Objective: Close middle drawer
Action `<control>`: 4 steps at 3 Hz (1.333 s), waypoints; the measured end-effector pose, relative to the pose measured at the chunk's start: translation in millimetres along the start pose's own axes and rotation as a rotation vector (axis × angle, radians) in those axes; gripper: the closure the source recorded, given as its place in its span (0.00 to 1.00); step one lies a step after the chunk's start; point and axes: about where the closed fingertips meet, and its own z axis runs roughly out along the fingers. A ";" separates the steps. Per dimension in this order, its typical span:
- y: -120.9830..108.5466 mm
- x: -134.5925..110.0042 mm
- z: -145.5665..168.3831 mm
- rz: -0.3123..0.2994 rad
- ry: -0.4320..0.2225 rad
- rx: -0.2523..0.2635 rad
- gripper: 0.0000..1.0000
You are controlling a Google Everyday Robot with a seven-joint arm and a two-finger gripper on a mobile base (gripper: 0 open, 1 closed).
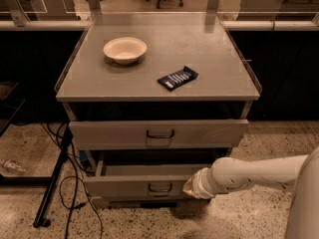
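The middle drawer [149, 187] is the lower of the two grey drawers that show in the cabinet. It stands pulled out, with a plain shallow front, a small dark loop handle [160, 187] at centre and a bare grey tray [149, 170]. My white arm [249, 172] reaches in from the right. My gripper [190, 186] is at the right part of the drawer's front panel, right of the handle and against or very near the panel.
Above it a taller-fronted grey drawer [159, 133] sticks out a little. On the cabinet top [209, 49] lie a cream bowl [125, 49] and a dark snack bar [178, 78]. Black cables and a stand leg [52, 183] are on the floor at the left.
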 end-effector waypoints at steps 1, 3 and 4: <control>-0.1 0.0 0.0 0.000 0.000 0.000 0.12; -24.3 1.0 35.7 -0.072 0.032 -0.021 0.00; -24.3 1.0 35.7 -0.072 0.032 -0.021 0.00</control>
